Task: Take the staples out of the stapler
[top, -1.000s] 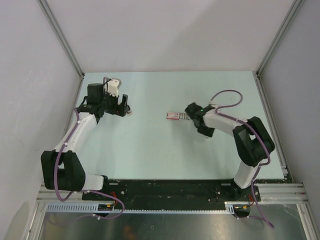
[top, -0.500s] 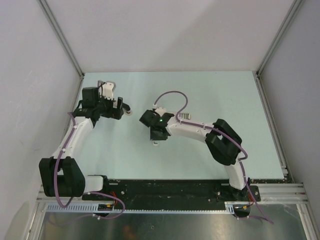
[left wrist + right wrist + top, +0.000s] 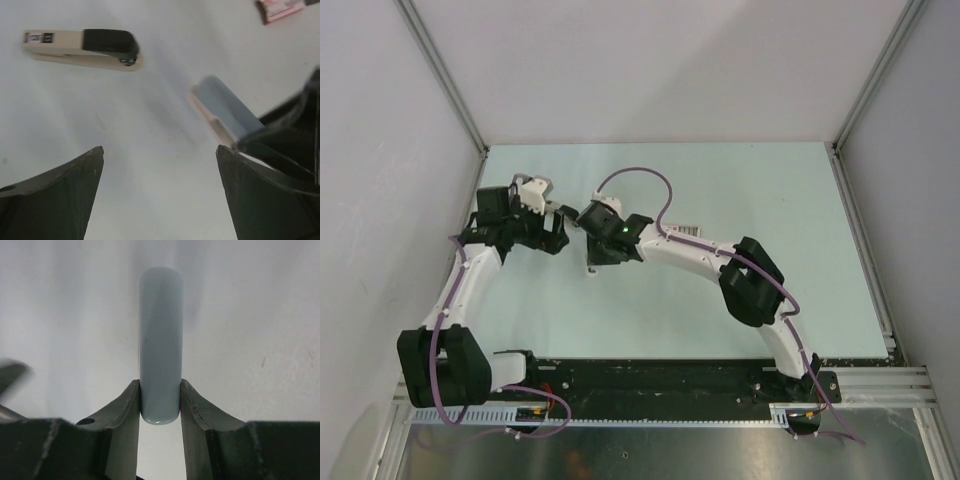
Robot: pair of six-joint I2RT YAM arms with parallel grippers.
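The stapler (image 3: 85,46), beige with a black top, lies flat on the table at the upper left of the left wrist view. A box of staples shows at the top right of that view. My right gripper (image 3: 160,390) (image 3: 594,260) is shut on a pale blue-grey rounded bar (image 3: 160,335) with a beige underside (image 3: 225,116), which sticks out ahead of the fingers. My left gripper (image 3: 160,149) (image 3: 562,228) is wide open and empty, just left of the right gripper. The bar's tip hangs close to its right finger (image 3: 260,195).
A small red and white box (image 3: 281,9) lies on the pale green table (image 3: 760,180), partly under the right arm (image 3: 690,232). The right arm reaches far left across the middle. Grey walls close in the left, back and right sides.
The right arm has swung left across the table with the bar, from beside the small box to next to the left gripper. The left gripper has shifted slightly and stays open.
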